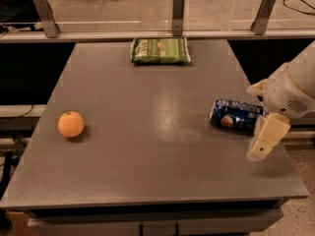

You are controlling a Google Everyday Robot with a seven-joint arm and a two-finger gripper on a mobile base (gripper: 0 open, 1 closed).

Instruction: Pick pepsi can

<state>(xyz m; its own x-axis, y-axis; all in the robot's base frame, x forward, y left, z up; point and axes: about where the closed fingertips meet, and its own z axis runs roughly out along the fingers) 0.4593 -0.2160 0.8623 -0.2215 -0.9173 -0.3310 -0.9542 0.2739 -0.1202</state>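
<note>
The pepsi can [231, 116] lies on its side near the right edge of the grey table [147, 171]. It is dark blue, with its round logo facing me. My gripper [252, 122] comes in from the right on a white arm. It is open, with one cream finger [256, 88] behind the can's right end and the other finger [266, 136] in front of it. The fingers straddle the can's right end, and I cannot tell whether they touch it.
An orange [71, 124] sits at the left side of the table. A green chip bag [160, 50] lies at the far edge in the middle. A rail with metal posts [178, 6] runs behind the table. The table's right edge is close beside the can.
</note>
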